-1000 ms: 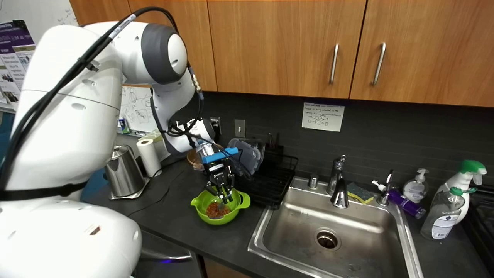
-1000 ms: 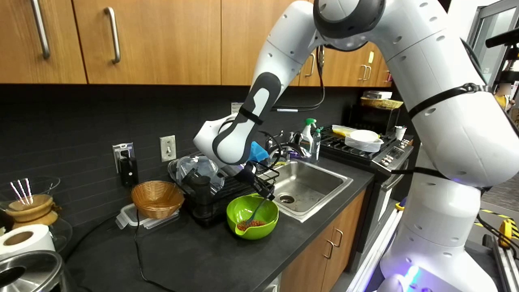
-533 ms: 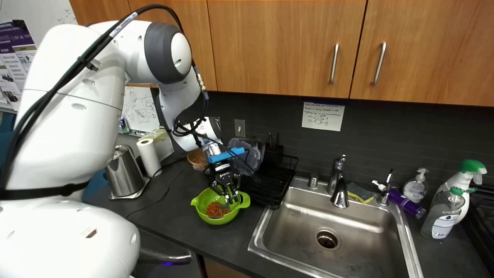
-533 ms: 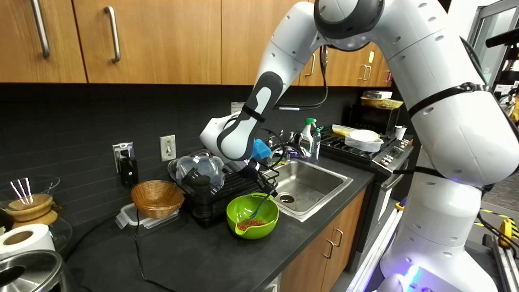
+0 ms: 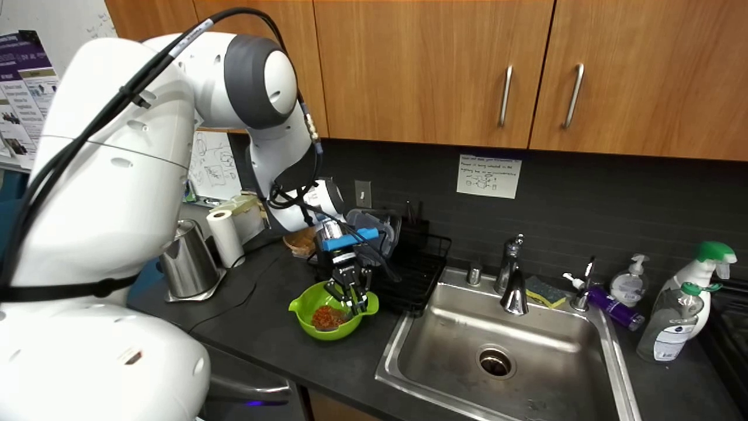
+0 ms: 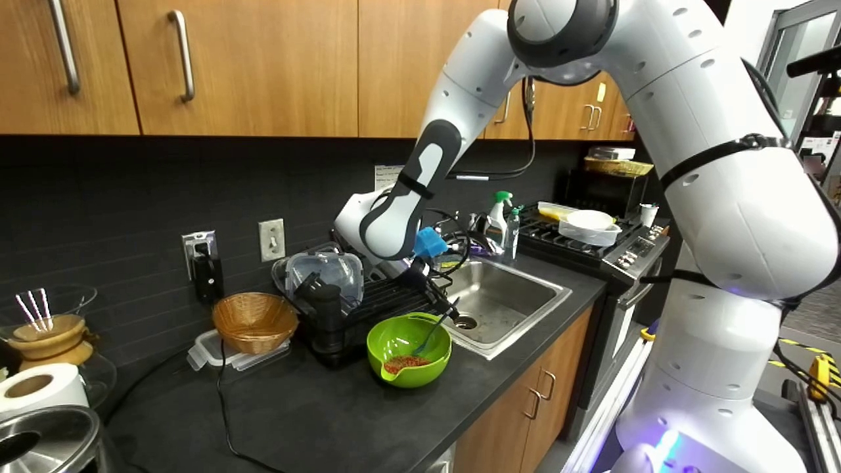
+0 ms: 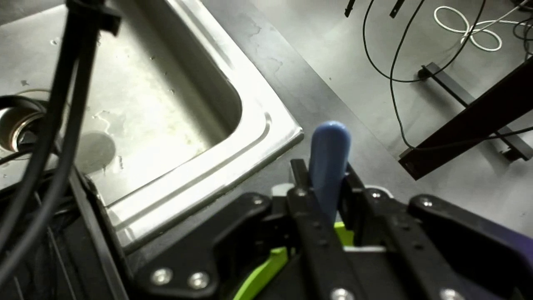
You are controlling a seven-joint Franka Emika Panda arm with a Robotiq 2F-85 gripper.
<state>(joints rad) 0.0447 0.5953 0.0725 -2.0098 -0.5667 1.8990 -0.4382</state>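
Observation:
My gripper (image 5: 356,307) is at the sink-side rim of a green bowl (image 5: 301,316) on the dark counter. In the wrist view its fingers (image 7: 326,175) are closed around the blue handle (image 7: 330,154) of a utensil. In an exterior view the blue-grey utensil (image 6: 430,336) slants down into the bowl, its handle end standing up past the fingers (image 6: 447,309). Reddish-orange small bits (image 6: 404,362) lie in the bowl's bottom, and the utensil's lower end is beside them. The bowl (image 6: 389,338) has a spout and a handle; its rim also shows behind the fingers in the wrist view (image 7: 266,268).
A steel sink (image 5: 444,345) is beside the bowl. A black dish rack (image 5: 397,286) with a clear container (image 6: 325,276) stands behind it. A wicker basket (image 6: 255,322), a kettle (image 5: 190,263) and a paper roll (image 5: 225,237) are farther along. A power cord (image 6: 227,414) crosses the counter.
My gripper has moved toward the sink with the utensil, which now leans toward the sink-side rim, its handle end standing higher in view. The bowl has stayed in place.

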